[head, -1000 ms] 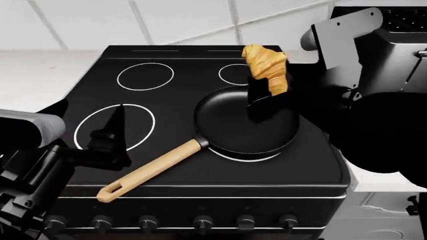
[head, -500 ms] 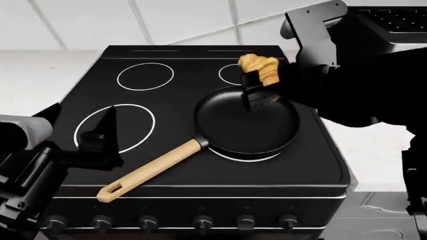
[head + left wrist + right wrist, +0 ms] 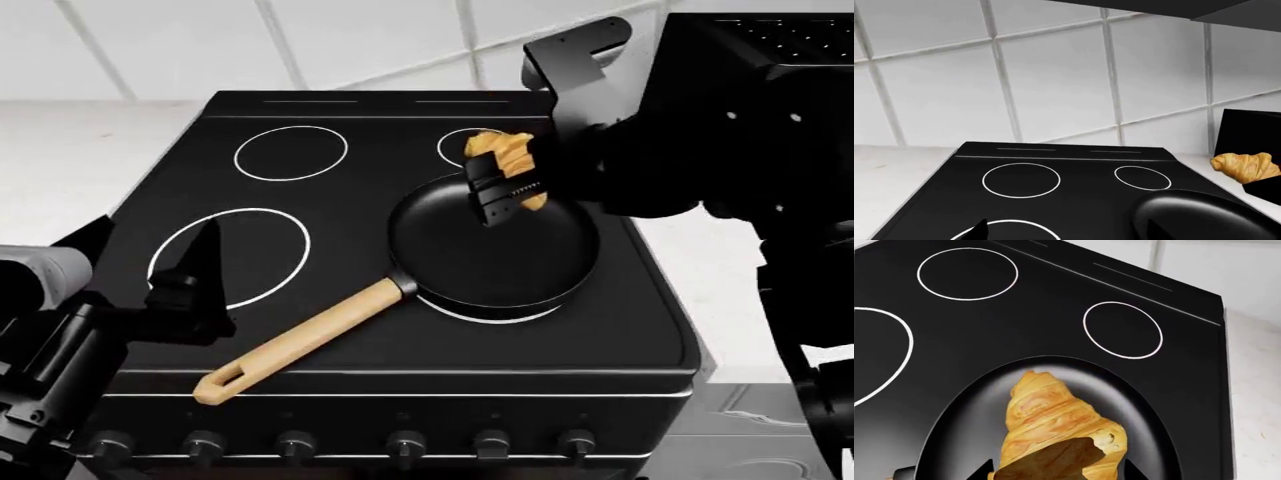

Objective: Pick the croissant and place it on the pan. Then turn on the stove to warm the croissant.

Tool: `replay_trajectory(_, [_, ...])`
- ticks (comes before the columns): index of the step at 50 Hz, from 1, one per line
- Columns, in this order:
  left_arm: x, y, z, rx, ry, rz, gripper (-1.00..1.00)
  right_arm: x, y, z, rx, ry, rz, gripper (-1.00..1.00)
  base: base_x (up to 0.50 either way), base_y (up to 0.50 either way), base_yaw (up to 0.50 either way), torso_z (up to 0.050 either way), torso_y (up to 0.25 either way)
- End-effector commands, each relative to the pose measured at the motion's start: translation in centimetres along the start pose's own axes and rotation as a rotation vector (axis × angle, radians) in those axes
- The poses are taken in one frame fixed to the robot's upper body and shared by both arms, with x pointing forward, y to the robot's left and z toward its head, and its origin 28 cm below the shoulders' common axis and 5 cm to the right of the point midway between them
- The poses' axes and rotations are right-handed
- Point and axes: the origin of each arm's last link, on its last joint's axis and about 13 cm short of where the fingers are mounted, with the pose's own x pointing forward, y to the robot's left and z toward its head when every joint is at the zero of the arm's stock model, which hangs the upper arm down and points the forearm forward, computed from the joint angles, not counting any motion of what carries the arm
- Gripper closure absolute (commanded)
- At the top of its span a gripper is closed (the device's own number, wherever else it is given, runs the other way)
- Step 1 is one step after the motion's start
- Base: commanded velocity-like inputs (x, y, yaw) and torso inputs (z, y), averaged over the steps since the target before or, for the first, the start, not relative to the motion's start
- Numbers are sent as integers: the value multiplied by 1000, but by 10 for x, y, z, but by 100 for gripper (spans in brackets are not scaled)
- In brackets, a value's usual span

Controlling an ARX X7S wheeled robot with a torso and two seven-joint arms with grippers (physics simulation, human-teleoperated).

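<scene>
The right pincer (image 3: 503, 192) is clamped on the small golden-brown crescent croissant (image 3: 505, 160) and holds it in the air above the far part of the round black frying pan (image 3: 454, 262) with the long light wooden handle. Compared with a second ago, the right arm has swung in from the side and tipped down: the croissant then stood high, over the pan's far rim beside the rear right burner, and it now hangs lower and more toward the pan's middle, its body half hidden behind the dark fingers. In the right wrist view the pastry (image 3: 1054, 425) lies lengthwise over the pan's black floor (image 3: 961, 425), not touching it as far as can be told.

The pan sits on the front right burner of the large black glass-topped stove (image 3: 334, 190), its handle pointing toward the front left corner, unchanged from before. The row of black front knobs (image 3: 388, 441) looks the same.

The left pincer (image 3: 187, 275) hovers over the front left burner, a little lower and nearer the front edge than before; whether its jaws are apart cannot be told.
</scene>
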Motion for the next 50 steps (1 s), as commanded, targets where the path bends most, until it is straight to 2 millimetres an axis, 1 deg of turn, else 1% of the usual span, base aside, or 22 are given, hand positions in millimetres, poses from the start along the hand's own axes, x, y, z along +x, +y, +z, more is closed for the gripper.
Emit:
replay_trajectory(1, [1, 2, -3, 5, 1, 1, -100, 15, -3, 0, -14, 35, 6, 100, 0, 0, 0, 0, 0])
replay_trajectory(13, [1, 3, -5, 5, 9, 5, -100, 30, -3, -8, -15, 67, 21, 100, 0, 0, 0, 0, 0])
replay_trajectory(30, [2, 2, -5, -3, 13, 3, -100, 40, -1, -19, -22, 101, 34, 100, 0, 0, 0, 0, 0])
replay_trajectory(50, [1, 2, -4, 0, 12, 7, -100, 42, 0, -22, -36, 100, 41, 100, 0, 0, 0, 0, 0])
